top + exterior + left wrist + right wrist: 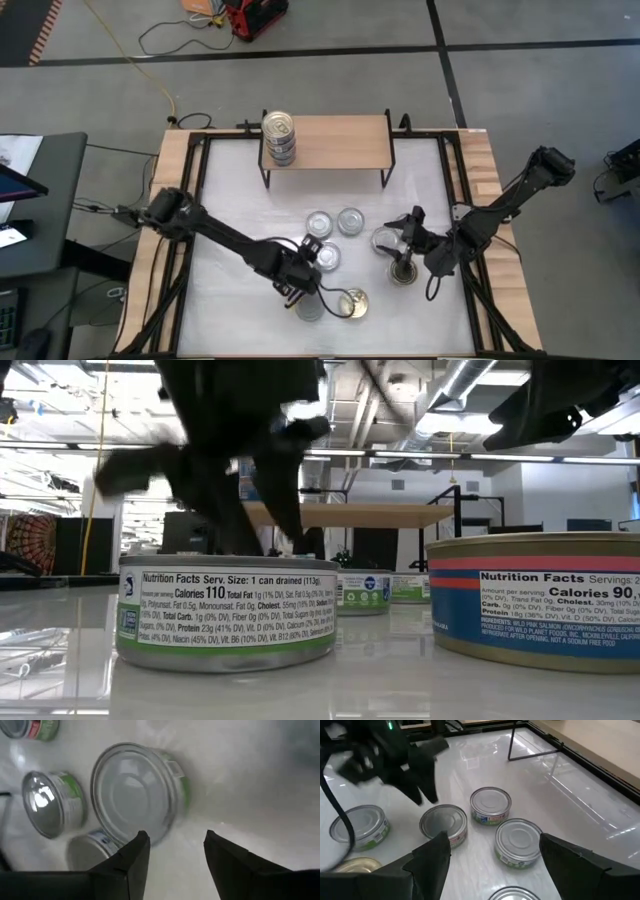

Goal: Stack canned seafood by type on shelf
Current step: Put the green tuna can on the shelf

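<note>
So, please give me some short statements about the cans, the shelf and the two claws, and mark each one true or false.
1. A stack of cans stands at the left end of the shelf. True.
2. The right end of the shelf holds cans too. False: it is bare.
3. The left claw grips a can. False: its fingers stand apart with nothing between them.
4. The right claw is open above loose cans on the table. True.
5. All cans are on the shelf. False: several are on the table.
</note>
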`<control>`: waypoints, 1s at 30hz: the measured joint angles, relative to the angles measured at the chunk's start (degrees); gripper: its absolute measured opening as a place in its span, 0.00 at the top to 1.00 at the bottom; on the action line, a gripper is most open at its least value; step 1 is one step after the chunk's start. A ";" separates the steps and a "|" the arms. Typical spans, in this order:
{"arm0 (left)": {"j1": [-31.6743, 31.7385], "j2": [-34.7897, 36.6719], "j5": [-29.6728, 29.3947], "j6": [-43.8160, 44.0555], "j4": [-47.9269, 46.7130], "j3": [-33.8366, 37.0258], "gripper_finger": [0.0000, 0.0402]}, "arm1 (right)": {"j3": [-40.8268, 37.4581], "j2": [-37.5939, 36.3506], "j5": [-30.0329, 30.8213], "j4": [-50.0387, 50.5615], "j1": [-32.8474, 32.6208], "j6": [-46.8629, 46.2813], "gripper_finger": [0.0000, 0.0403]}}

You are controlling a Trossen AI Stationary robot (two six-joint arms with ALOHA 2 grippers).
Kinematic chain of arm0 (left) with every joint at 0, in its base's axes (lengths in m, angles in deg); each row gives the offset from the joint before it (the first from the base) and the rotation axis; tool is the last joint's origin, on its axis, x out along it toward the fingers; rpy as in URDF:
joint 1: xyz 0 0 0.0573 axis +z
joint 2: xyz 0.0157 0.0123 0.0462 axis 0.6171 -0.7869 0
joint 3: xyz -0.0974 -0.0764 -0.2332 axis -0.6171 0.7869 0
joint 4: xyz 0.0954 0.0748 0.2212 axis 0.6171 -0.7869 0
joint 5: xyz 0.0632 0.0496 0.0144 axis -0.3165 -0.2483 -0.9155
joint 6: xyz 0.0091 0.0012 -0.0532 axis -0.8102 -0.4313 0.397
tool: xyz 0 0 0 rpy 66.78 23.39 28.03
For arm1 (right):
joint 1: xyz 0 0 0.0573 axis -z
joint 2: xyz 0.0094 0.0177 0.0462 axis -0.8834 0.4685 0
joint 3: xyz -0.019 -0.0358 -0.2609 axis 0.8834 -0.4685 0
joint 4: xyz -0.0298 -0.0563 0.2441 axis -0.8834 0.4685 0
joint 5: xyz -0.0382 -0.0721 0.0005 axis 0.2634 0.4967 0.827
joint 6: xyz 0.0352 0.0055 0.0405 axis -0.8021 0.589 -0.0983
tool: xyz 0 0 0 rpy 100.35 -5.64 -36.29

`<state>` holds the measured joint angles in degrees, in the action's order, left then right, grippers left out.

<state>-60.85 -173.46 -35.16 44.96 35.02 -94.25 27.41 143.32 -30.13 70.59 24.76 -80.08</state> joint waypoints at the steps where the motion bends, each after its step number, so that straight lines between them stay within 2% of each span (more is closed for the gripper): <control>1: 0.05 -1.02 -1.43 -1.91 1.05 0.00 0.57 | 0.00 0.00 0.02 0.00 -0.01 -0.23 0.18; 4: 0.31 -3.05 -4.39 -6.60 3.97 0.00 0.61 | 0.00 0.00 0.02 -0.50 -0.12 -0.28 0.18; 8: 0.57 -4.07 -3.70 -11.14 3.92 -0.02 0.71 | 0.00 0.00 -0.46 -1.52 -0.20 -0.84 0.18; 14: 1.52 -3.70 -0.59 -12.71 4.18 -0.17 0.96 | 0.00 2.37 -4.18 -1.80 0.17 -4.02 0.18; 17: 1.94 -3.61 1.20 -10.96 4.09 -0.19 0.98 | 0.00 7.04 -6.88 -4.95 2.20 -4.08 0.18; 23: 1.95 -3.67 0.84 -9.69 4.17 -0.17 1.00 | 0.00 17.12 -12.32 -14.74 9.07 -0.21 0.18; 30: 1.93 -3.74 0.54 -8.94 4.39 -0.13 1.00 | 0.00 25.27 -16.91 -24.13 15.61 3.57 0.18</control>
<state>-58.92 -177.20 -34.63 36.03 39.41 -94.38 27.41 168.59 -47.05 46.46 40.37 -76.51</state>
